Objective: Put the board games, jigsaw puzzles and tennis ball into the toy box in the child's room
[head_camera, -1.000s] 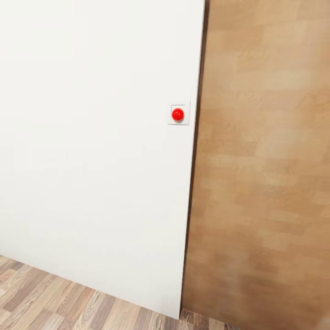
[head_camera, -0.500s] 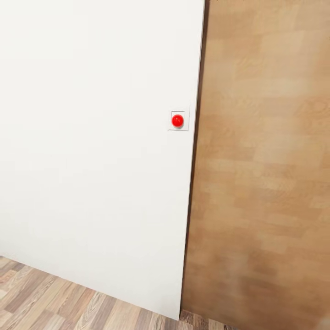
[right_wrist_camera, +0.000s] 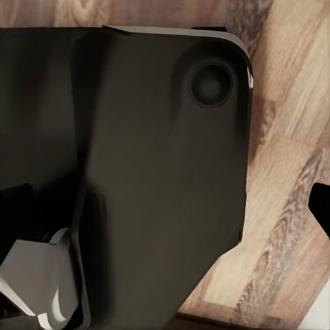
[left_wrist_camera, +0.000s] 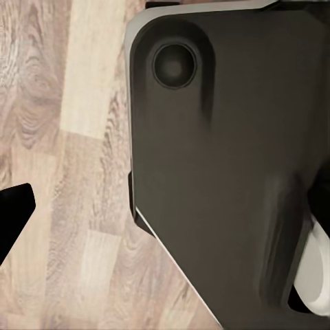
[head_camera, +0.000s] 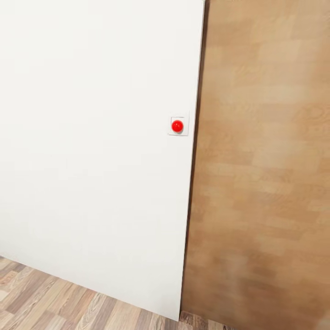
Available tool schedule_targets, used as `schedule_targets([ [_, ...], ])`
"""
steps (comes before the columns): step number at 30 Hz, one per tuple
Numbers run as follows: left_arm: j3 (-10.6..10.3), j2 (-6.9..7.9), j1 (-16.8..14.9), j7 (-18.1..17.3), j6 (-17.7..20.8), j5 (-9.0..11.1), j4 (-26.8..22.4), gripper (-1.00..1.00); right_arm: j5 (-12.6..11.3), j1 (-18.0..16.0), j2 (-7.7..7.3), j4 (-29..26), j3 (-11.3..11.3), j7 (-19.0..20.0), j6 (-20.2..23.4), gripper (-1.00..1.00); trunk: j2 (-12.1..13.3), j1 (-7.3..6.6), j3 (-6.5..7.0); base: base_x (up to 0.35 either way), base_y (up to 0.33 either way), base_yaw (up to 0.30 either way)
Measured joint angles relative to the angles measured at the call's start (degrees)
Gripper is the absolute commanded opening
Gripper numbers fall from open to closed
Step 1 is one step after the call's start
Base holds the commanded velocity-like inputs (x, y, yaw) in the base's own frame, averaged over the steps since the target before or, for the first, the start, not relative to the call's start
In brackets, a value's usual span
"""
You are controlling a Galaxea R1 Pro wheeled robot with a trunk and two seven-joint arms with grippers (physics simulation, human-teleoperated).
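Note:
The toys, the toy box, the table and the bed are out of view. In the head view I face a plain white wall (head_camera: pixel 91 151) next to a brown wood-grain door panel (head_camera: pixel 261 183). In the left wrist view one black fingertip (left_wrist_camera: pixel 14 213) of the left gripper hangs over the plank floor (left_wrist_camera: pixel 75 172), beside my dark base (left_wrist_camera: pixel 227 165). In the right wrist view a black fingertip (right_wrist_camera: pixel 322 206) of the right gripper sits at the picture's edge, over the floor (right_wrist_camera: pixel 289 179). Both grippers are wide open.
A small white wall plate with a red round button (head_camera: pixel 177 125) sits near the wall's edge by the door panel. Wood-plank floor (head_camera: pixel 55 302) runs along the foot of the wall. My dark base (right_wrist_camera: pixel 151 172) stands close below both arms.
The whole head picture has slid slightly downward, the red button with it, so the camera has moved. Nothing in the scene itself has changed.

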Motion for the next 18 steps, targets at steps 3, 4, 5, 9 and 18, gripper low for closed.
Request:
schedule_targets([
  [3,0.0,0.03,0.0,0.0,0.0,0.0,0.0,1.00,0.0,0.0,0.01,0.0,0.0,0.0,-0.3,1.00,1.2,-0.66,0.54,0.000,0.000,0.000],
  [4,0.0,0.03,0.0,0.0,-0.1,0.0,0.0,1.00,0.0,0.0,0.01,0.0,0.0,0.0,-0.3,1.00,1.6,-0.88,0.72,0.000,0.000,0.000],
  [5,0.0,0.04,0.0,0.0,-0.1,0.0,0.0,1.00,0.0,0.0,0.01,0.0,0.0,0.0,-0.3,1.00,2.0,-1.10,0.90,0.000,0.000,0.000],
  [9,0.0,0.05,0.0,0.0,-0.1,0.0,0.0,1.00,0.0,0.0,0.02,0.0,0.0,0.0,-0.5,1.00,3.6,-1.98,1.62,0.000,0.000,0.018],
  [18,0.0,0.06,0.0,0.0,-0.3,0.0,0.0,1.00,0.0,0.0,0.04,0.0,0.1,0.0,-0.5,1.00,7.2,-3.96,3.24,0.000,0.000,0.200],
])
